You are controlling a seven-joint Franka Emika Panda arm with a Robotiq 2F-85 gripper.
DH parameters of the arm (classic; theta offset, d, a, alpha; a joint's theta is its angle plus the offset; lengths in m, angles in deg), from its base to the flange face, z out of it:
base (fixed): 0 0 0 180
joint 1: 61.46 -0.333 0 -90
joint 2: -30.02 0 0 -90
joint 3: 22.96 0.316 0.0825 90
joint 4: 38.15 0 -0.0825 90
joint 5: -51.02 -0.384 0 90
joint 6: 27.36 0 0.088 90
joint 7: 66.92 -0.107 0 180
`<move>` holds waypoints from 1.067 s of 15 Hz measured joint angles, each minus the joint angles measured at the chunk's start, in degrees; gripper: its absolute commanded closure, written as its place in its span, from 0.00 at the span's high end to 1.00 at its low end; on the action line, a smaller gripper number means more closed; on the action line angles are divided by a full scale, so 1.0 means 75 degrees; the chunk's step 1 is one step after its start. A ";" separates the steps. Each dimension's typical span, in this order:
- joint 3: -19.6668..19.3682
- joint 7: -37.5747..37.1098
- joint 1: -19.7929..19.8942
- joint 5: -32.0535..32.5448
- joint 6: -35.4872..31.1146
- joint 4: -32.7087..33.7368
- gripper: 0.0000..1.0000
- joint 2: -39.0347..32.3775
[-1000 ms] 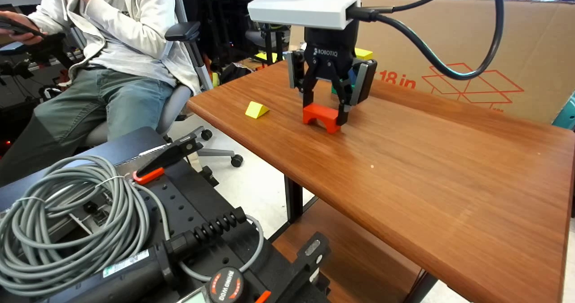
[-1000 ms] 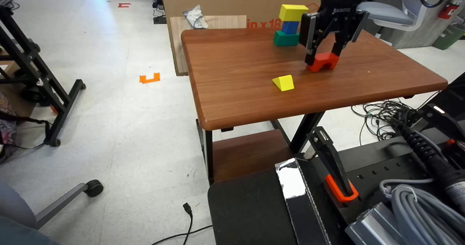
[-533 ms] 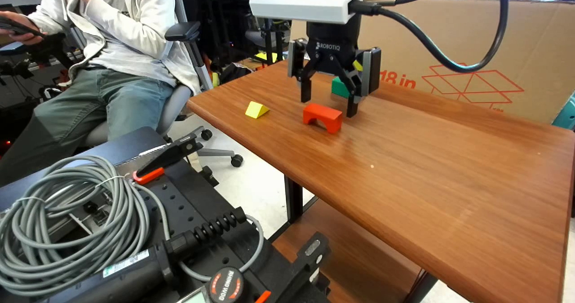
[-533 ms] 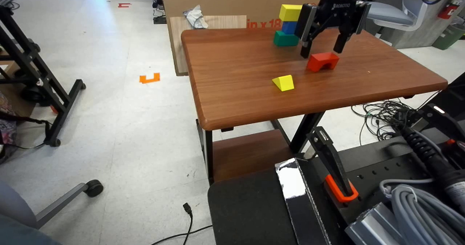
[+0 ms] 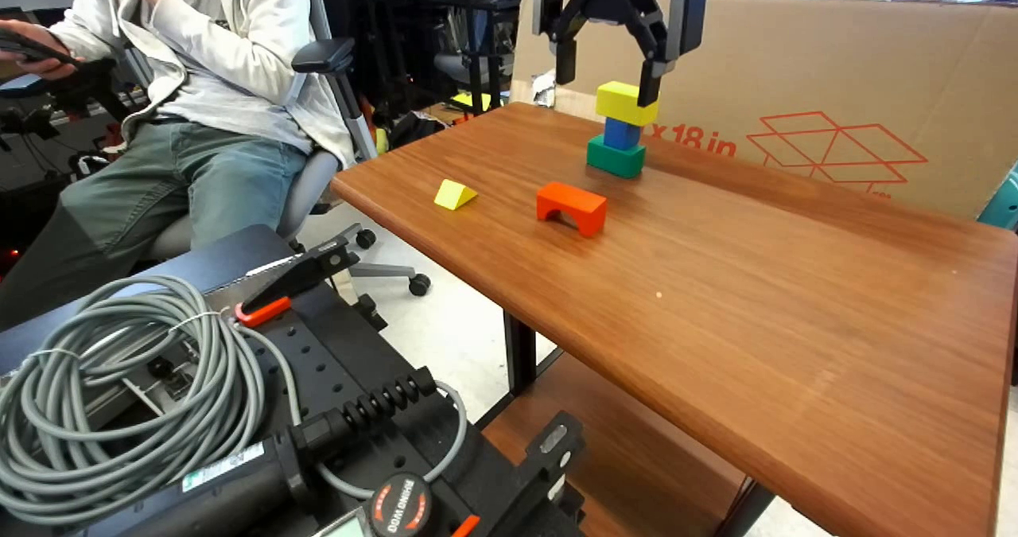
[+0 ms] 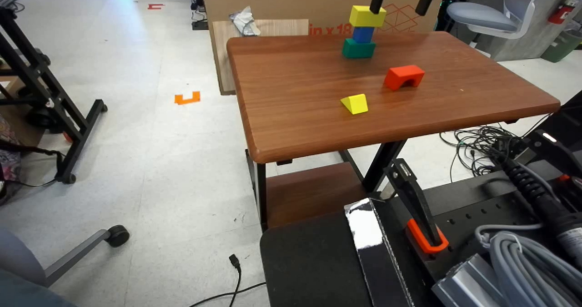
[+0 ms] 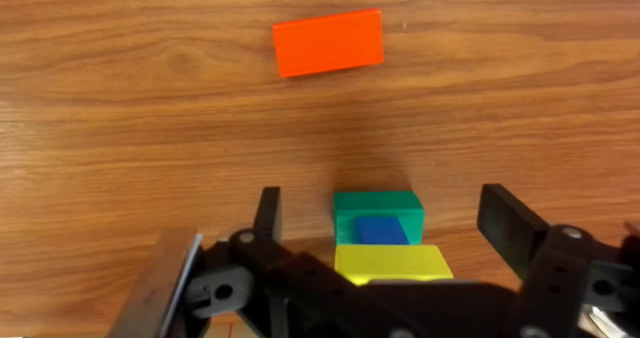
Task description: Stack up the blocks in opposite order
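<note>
A stack stands at the back of the table: a green block [image 5: 615, 159] at the bottom, a smaller blue block [image 5: 621, 134] on it, and a yellow block [image 5: 624, 103] on top. The stack also shows in the wrist view, with its yellow block [image 7: 392, 262] partly hidden by the gripper body. A red arch-shaped block [image 5: 571, 205] stands alone on the table nearer the front edge; it also shows in the wrist view [image 7: 328, 42]. My gripper [image 6: 398, 12] is open and empty, raised high above the table near the yellow block. In the wrist view its fingers [image 7: 382, 193] appear either side of the stack, with gaps.
A small yellow wedge [image 6: 355, 103] lies on the table [image 6: 300, 125] left of the red block in both exterior views. A big cardboard box [image 5: 795, 68] stands behind the table. A seated person [image 5: 199, 83] and a black cart with coiled cable [image 5: 135, 394] are beside it.
One second ago my gripper was around the ends of the red block. It opened, let go and rose well above the table. The red block stayed in place; the stack is uncovered.
</note>
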 measured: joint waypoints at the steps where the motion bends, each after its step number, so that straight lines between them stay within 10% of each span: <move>1: 0.0033 0.0002 0.0006 -0.0126 0.0241 0.0210 1.00 -0.0028; 16: 0.0106 -0.0115 -0.0049 -0.0276 0.1478 0.2286 1.00 -0.1334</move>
